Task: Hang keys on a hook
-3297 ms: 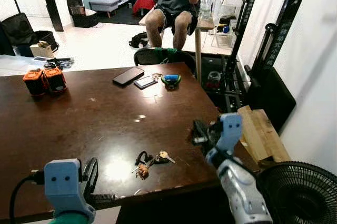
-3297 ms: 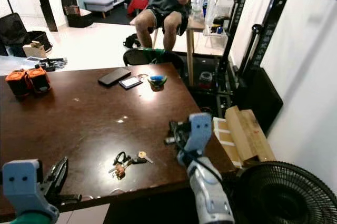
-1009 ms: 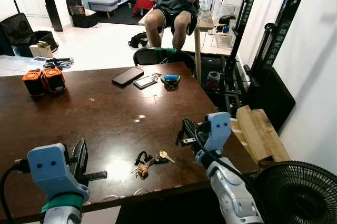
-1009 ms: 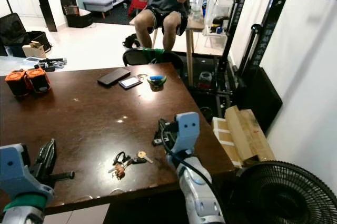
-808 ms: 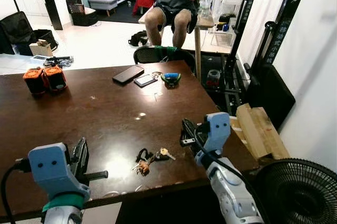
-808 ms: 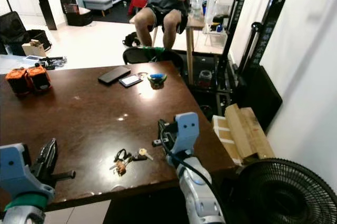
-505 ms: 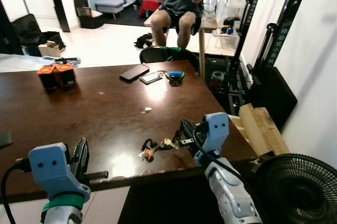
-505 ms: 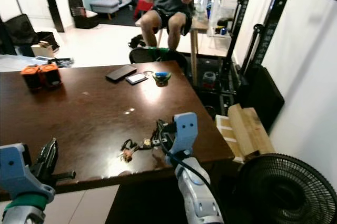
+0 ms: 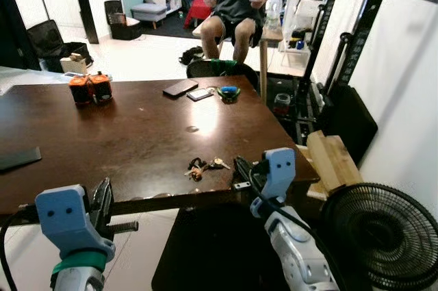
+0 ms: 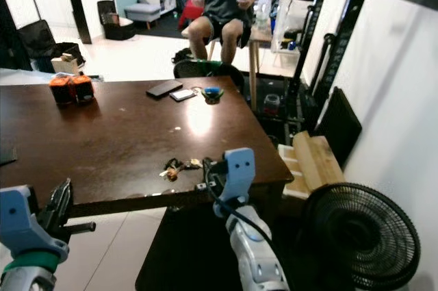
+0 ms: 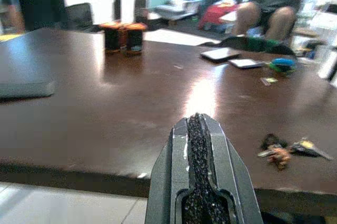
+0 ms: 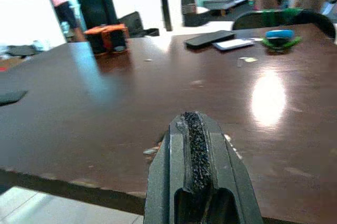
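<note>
A bunch of keys with a dark fob lies on the dark brown table, close to its front edge. My right gripper hovers at that edge just right of the keys, its fingers pressed shut on nothing. In the right wrist view the keys peek out beside those fingers. My left gripper hangs below and in front of the table edge, far left of the keys, also shut and empty. The left wrist view has the keys off to one side on the tabletop.
On the table's far side lie a black phone, a smaller device and a blue-green object. Two orange-black blocks stand at the back left. A fan and wooden planks sit on the right. A person sits beyond.
The camera has drawn back and risen, so the table looks farther away and more floor shows. The keys lie where they were. Both grippers stay shut.
</note>
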`<state>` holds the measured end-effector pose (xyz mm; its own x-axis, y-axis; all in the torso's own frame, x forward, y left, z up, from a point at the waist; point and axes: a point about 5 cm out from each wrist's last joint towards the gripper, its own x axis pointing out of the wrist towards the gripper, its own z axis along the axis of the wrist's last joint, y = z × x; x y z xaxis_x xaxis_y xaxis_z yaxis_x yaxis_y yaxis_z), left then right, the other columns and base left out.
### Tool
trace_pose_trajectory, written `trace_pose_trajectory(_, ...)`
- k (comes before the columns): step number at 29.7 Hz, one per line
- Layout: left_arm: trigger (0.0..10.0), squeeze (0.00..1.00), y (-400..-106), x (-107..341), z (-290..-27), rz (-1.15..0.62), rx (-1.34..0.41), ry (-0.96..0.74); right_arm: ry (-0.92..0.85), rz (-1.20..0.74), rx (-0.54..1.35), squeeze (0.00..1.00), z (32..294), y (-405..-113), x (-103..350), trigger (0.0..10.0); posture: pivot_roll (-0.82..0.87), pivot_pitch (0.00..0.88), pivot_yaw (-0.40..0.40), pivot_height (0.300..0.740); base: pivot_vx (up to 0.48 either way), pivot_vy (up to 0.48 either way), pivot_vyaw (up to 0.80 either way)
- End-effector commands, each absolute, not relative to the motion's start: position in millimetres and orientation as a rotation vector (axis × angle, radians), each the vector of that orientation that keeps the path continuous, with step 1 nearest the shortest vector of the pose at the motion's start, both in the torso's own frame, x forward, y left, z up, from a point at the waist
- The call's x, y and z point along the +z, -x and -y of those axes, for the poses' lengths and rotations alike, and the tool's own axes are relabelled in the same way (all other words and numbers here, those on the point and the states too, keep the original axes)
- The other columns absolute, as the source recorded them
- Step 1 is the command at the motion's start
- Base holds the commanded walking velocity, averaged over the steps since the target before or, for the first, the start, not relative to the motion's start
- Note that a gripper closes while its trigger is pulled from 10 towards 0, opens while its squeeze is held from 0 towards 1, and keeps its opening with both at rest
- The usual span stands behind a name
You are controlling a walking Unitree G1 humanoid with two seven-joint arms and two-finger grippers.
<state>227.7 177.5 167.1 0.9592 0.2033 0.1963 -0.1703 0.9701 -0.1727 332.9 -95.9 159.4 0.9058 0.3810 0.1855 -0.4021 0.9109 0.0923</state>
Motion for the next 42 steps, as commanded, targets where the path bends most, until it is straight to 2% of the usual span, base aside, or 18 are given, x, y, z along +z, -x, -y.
trace_pose_trajectory(1, 10.0, 0.00, -228.2, 165.2, -176.8, 0.204, 0.186, 0.156, -0.122, 0.159, 0.402, 0.00, 97.1, -333.1, 158.4, 10.0, -0.04, 0.005, 0.085, 0.740, 0.000, 0.000, 0.00)
trace_pose_trajectory(11, 10.0, 0.00, -228.8, 164.8, -177.4, 0.206, 0.190, 0.154, -0.118, 0.153, 0.406, 0.00, 94.7, -332.4, 156.9, 10.0, -0.04, 0.003, 0.086, 0.740, 0.000, 0.000, 0.00)
trace_pose_trajectory(16, 10.0, 0.00, -229.0, 164.9, -177.6, 0.206, 0.189, 0.152, -0.057, 0.169, 0.400, 0.00, 93.7, -332.9, 158.9, 10.0, -0.04, 0.003, 0.086, 0.740, 0.000, 0.000, 0.00)
trace_pose_trajectory(42, 10.0, 0.00, -230.1, 164.9, -177.5, 0.205, 0.190, 0.152, -0.035, 0.171, 0.403, 0.00, 92.6, -333.0, 159.3, 10.0, -0.04, 0.000, 0.087, 0.740, 0.000, 0.000, 0.80)
